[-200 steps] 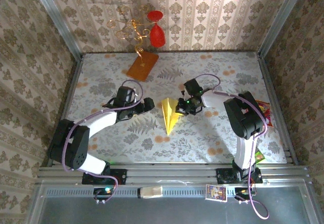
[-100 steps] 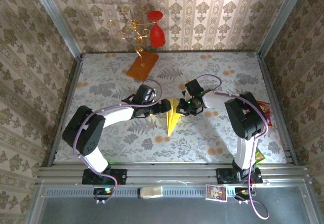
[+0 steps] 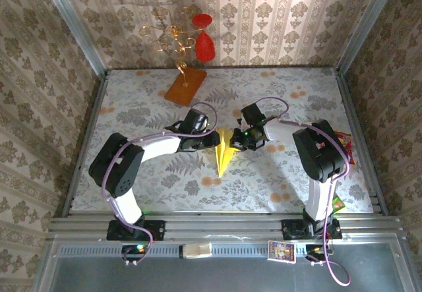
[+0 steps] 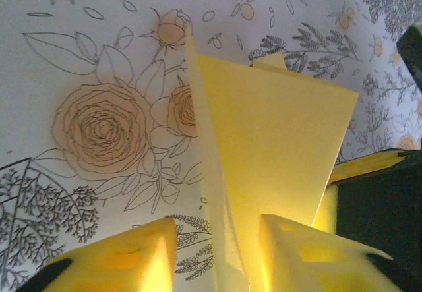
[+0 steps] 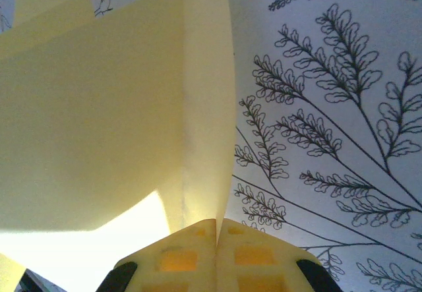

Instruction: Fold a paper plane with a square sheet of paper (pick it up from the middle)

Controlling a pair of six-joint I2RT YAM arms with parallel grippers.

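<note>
So the pale-yellow folded paper plane (image 3: 223, 152) is lying mid-table on the flowery white tablecloth (image 3: 277, 180), nose pointing to 6 o'clock, wide tail end up toward 12.

The right gripper (image 3: 239, 140) comes in from the plane's 3 o'clock. On its wrist cam the yellow pads (image 5: 181, 256) are squeezed flat together, with a folded edge of the paper running straight into the seam. It's clenched on the paper plane, and my guess is it's acting as the anchor so the thing can't slide.

The left gripper (image 3: 210, 140) sits at the plane's 9 o'clock. Its pads (image 4: 125, 262) are apart, straddling a raised flap with the paper standing between them. The 9 o'clock pad clearly isn't touching. I can't tell about the other one. So it's not gripping yet, just lined up to pinch that flap for the next crease, I'd say.

Container-wise there's not much. The closest thing to a holder is the orange-brown rectangular slab (image 3: 185, 85) off at 11 o'clock, with gold wire curls (image 3: 168, 35) standing on it and red pieces (image 3: 205, 45) hung up there. It's well apart from the action.
</note>
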